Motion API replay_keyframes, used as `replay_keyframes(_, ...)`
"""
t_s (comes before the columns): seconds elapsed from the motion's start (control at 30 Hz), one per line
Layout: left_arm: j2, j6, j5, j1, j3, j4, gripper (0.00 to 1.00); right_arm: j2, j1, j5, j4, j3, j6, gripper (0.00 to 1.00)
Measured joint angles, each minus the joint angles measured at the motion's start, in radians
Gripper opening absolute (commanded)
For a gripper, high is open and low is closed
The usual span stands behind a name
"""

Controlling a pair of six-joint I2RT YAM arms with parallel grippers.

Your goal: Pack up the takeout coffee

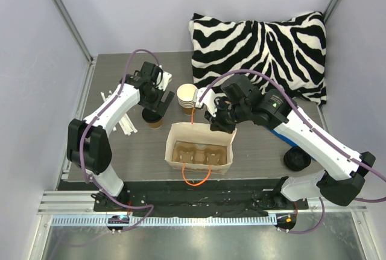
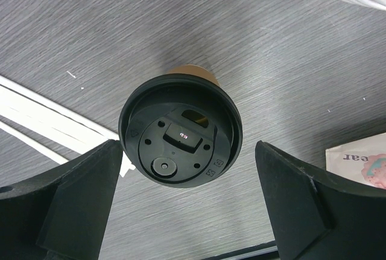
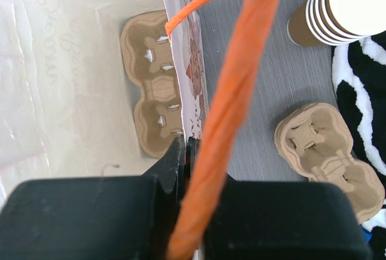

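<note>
Bag (image 1: 171,146): open, carrier (image 1: 199,153) inside, empty
Right gripper (image 1: 218,124): pinching bag's rim at 1 o'clock
Takeout coffee (image 1: 155,119): on table (image 1: 145,157), 10 o'clock of bag
Left gripper (image 1: 155,100): spread wide above it, not gripping
Remaining: grasp, lift, bag it

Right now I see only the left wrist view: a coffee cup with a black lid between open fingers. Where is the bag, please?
Observer: The paper bag stands open to the right of your coffee cup, as the top view shows.
Operator: Does anything hold it?
Observer: Yes. The right gripper is shut on its far right rim, beside the orange handle.
Operator: Is the bag empty?
Observer: No. A cardboard cup tray lies flat on its bottom, with no cup in it.
</note>
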Motion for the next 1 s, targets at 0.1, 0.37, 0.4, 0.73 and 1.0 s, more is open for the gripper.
replay_keyframes(0.1, 0.0, 0.0, -0.002, 0.0, 0.0, 0.0, 0.95, 0.0, 0.0, 0.0, 0.0, 0.0, 0.0, 0.01)
replay_keyframes(0.37, 0.0, 0.0, -0.013, 0.0, -0.001, 0.0, 0.9, 0.0, 0.0, -0.003, 0.0, 0.0, 0.0, 0.01)
replay_keyframes(0.4, 0.0, 0.0, -0.014, 0.0, -0.001, 0.0, 0.9, 0.0, 0.0, -0.004, 0.0, 0.0, 0.0, 0.01)
replay_keyframes(0.73, 0.0, 0.0, -0.018, 0.0, -0.003, 0.001, 0.9, 0.0, 0.0, -0.005, 0.0, 0.0, 0.0, 0.01)
replay_keyframes(1.0, 0.0, 0.001, -0.018, 0.002, -0.006, 0.002, 0.89, 0.002, 0.0, -0.008, 0.0, 0.0, 0.0, 0.01)
